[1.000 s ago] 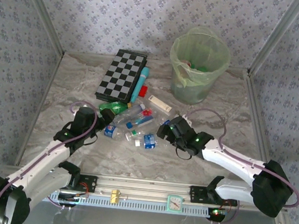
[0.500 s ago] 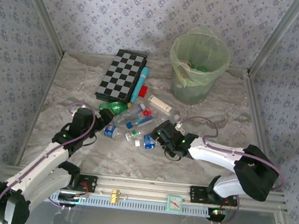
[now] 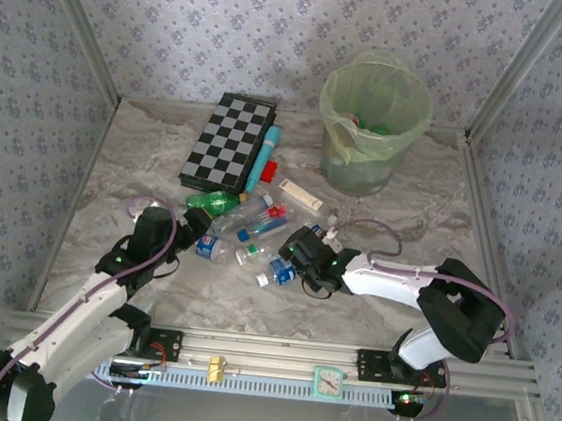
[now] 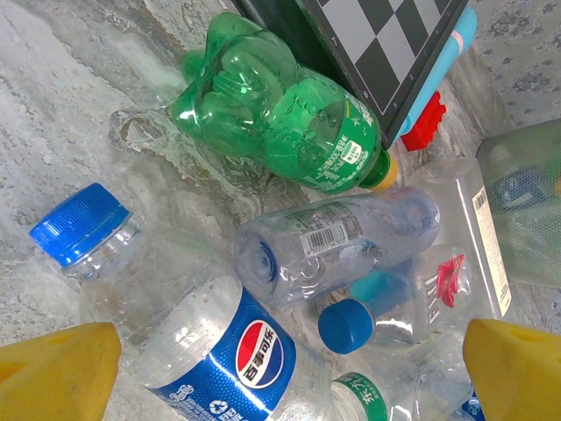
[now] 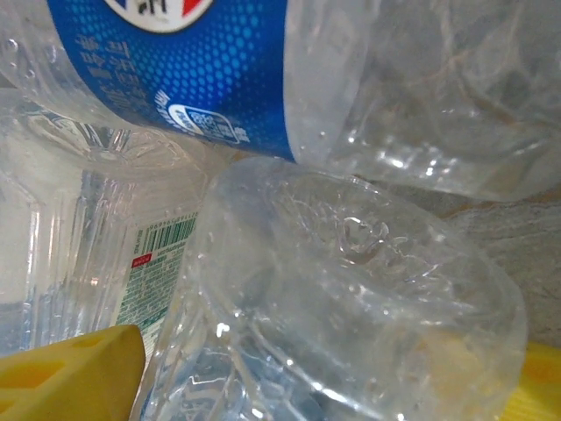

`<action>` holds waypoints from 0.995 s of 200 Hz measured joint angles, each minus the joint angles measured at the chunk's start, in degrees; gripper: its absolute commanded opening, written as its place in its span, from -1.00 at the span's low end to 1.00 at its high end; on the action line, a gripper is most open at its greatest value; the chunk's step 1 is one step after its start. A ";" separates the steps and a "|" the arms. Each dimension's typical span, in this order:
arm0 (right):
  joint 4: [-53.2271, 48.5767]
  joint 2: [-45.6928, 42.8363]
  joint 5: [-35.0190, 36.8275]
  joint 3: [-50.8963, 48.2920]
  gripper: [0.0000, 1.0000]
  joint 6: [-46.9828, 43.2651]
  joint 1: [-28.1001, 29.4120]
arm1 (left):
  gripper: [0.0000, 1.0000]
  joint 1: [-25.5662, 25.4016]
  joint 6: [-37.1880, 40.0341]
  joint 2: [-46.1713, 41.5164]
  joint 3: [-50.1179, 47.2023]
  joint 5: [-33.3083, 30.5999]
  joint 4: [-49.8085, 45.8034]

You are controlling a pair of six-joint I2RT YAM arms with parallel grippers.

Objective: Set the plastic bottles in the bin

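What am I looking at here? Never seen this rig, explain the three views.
Two robot arms are bolted at the near edge of a marble table. The wide picture comes from a fixed camera above and behind them. The two close-ups come from a camera on each wrist, with that hand's yellow fingers at the bottom corners.

On the table lie a pile of plastic bottles, a checkerboard, a cyan tube and a small red block. A pale-green bin stands at the back.

The left hand is open over the pile, near a Pepsi-label bottle and a green bottle, and holds nothing. The right hand has a clear bottle between its fingers. I cannot tell whether it grips it yet.
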 measured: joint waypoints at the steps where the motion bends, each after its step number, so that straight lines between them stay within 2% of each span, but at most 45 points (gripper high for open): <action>1: 0.00 0.02 0.00 0.00 0.64 0.00 0.00 | 1.00 0.00 0.00 0.00 0.00 0.02 0.02; 115: 1.40 -0.11 1.99 -0.35 0.01 -1.31 0.15 | 1.00 0.37 -0.44 0.13 0.00 0.00 0.02; 162: -1.66 -6.93 4.63 -0.81 -0.07 -6.40 0.15 | 1.00 0.37 -0.37 1.46 0.02 0.00 0.09; 199: -5.07 -13.35 6.16 0.44 -0.11 -15.82 -0.28 | 1.00 0.39 0.24 4.37 0.44 0.07 0.50</action>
